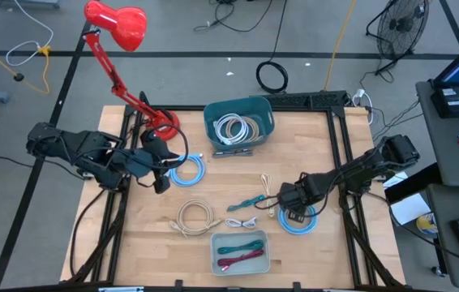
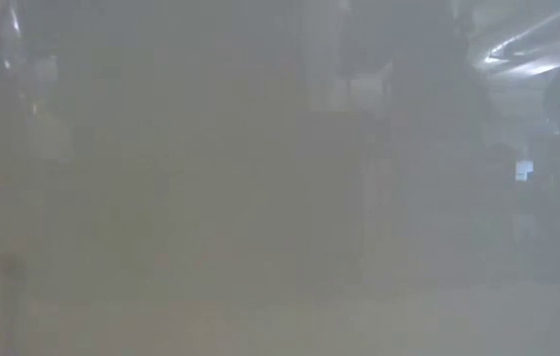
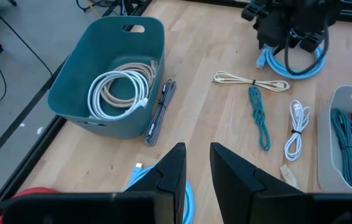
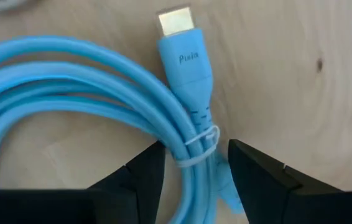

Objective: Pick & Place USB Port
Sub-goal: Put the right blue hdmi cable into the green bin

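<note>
The right claw (image 4: 191,165) sits low on the bench (image 1: 132,235), its 2 fingers open around a coiled light-blue cable (image 4: 70,81) by its tie. The left claw (image 3: 196,171), narrowly parted and empty, hovers near another blue coil (image 1: 189,170).

- Left gripper (image 1: 161,183) — dark two-finger gripper at the table's left side, fingers (image 3: 173,174) parted by a narrow gap.
- Right gripper (image 1: 288,212) — lowered at the right, fingers (image 4: 145,171) spread apart.
</note>
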Robot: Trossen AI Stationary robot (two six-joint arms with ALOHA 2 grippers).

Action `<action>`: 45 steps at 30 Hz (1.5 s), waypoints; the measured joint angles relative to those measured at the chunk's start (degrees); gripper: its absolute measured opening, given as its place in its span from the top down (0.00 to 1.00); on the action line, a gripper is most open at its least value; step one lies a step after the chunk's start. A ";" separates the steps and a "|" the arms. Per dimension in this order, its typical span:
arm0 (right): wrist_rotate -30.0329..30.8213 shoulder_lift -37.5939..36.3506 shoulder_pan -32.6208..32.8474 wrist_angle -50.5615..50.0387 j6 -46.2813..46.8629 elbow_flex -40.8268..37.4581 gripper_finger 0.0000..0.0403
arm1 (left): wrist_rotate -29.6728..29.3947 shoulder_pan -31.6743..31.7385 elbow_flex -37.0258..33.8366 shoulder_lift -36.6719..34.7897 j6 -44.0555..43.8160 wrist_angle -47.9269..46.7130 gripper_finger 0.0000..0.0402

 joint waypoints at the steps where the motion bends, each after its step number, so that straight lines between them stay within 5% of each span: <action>1: -0.33 -0.09 -0.18 0.16 0.91 -0.42 0.57 | 0.00 0.00 0.00 0.00 -0.13 -0.02 0.81; 12: -2.19 -0.24 -0.58 3.28 2.27 -2.80 0.50 | 0.00 0.00 0.00 0.00 -0.37 0.00 0.81; 27: -3.30 -0.15 -0.52 5.19 7.37 -2.89 0.89 | -0.02 0.00 0.00 0.00 -1.20 0.00 0.81; 45: -3.04 -18.37 -5.47 -7.27 34.44 -3.15 0.90 | -0.09 0.11 0.00 0.02 1.62 0.02 0.81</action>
